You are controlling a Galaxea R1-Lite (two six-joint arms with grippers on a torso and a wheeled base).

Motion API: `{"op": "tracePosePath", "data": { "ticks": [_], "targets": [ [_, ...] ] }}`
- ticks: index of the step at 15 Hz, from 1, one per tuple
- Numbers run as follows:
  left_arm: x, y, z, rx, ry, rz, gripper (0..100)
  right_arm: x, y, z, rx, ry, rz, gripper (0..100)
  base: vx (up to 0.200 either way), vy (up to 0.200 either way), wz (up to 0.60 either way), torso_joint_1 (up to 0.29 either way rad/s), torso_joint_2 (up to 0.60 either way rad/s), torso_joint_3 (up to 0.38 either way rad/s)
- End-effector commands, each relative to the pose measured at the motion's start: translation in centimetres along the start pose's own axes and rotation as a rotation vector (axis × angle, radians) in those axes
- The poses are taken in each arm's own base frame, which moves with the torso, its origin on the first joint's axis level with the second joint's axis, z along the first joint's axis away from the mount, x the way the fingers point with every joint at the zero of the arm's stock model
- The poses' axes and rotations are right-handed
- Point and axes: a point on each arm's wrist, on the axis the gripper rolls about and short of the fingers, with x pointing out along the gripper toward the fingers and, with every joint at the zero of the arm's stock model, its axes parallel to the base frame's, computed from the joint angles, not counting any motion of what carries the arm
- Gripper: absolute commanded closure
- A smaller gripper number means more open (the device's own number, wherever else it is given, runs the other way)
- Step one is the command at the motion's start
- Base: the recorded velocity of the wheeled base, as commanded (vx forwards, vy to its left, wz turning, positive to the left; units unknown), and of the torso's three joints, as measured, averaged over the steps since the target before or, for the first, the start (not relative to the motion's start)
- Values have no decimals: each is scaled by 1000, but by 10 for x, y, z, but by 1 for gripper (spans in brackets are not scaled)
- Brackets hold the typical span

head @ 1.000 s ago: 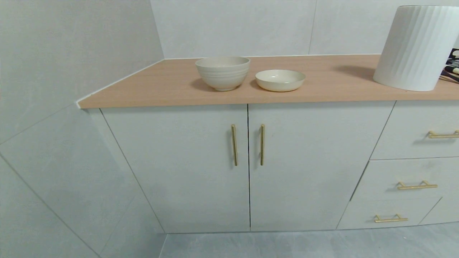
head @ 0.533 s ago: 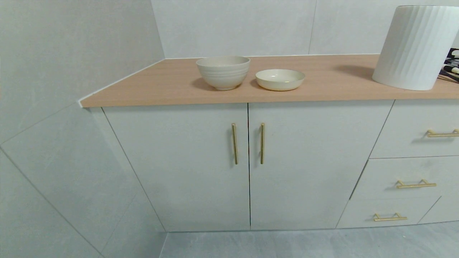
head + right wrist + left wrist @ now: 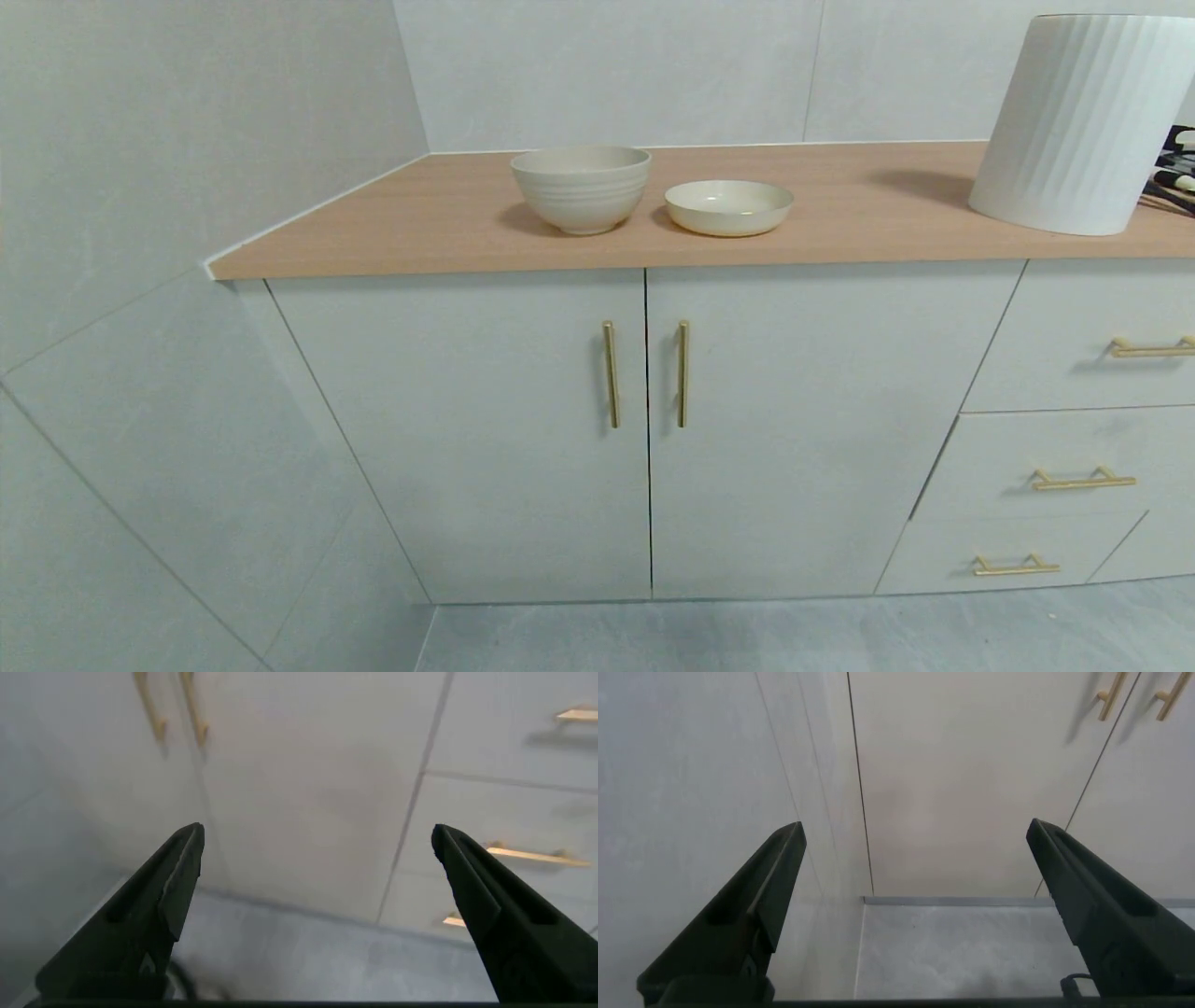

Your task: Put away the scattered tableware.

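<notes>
One deep bowl [image 3: 580,189] and one shallow dish [image 3: 728,207] sit just beside each other on the tabletop [image 3: 392,233], above two closed cabinet doors [image 3: 467,439]. The left hand [image 3: 913,831] and right hand [image 3: 316,833] are both spread wide, facing the cabinet fronts. Neither dish has moved since a second ago.

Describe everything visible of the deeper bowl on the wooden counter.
The deeper bowl is pale beige and round, with faint horizontal ridges around its outer wall. The material looks matte, ceramic or plastic. It stands upright on the wooden countertop, above the left cabinet door, just left of the shallow dish with a small gap between them. Only the countertop touches it; its bottom inside is hidden.
</notes>
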Motion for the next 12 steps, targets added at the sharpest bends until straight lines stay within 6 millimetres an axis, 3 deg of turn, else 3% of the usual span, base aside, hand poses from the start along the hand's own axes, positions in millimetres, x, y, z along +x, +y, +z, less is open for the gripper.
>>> {"op": "tracePosePath", "data": {
  "ticks": [1,3,4,5,8,12],
  "targets": [
    [0,0,0,-2,0,0,0,63,-12,44,55,236,101,0,0,0,0,0,0,0],
    [0,0,0,-2,0,1,0,109,-8,69,64,303,225,0,0,0,0,0,0,0],
    [0,0,0,-2,0,0,0,121,-5,72,67,314,253,0,0,0,0,0,0,0],
    [0,0,0,-2,0,0,0,161,6,75,55,306,327,0,0,0,0,0,0,0],
    [0,0,0,4,0,1,0,229,34,72,81,216,428,0,0,0,0,0,0,0],
    [0,0,0,3,0,1,0,278,68,63,76,250,523,0,0,0,0,0,0,0]
  ]
}}
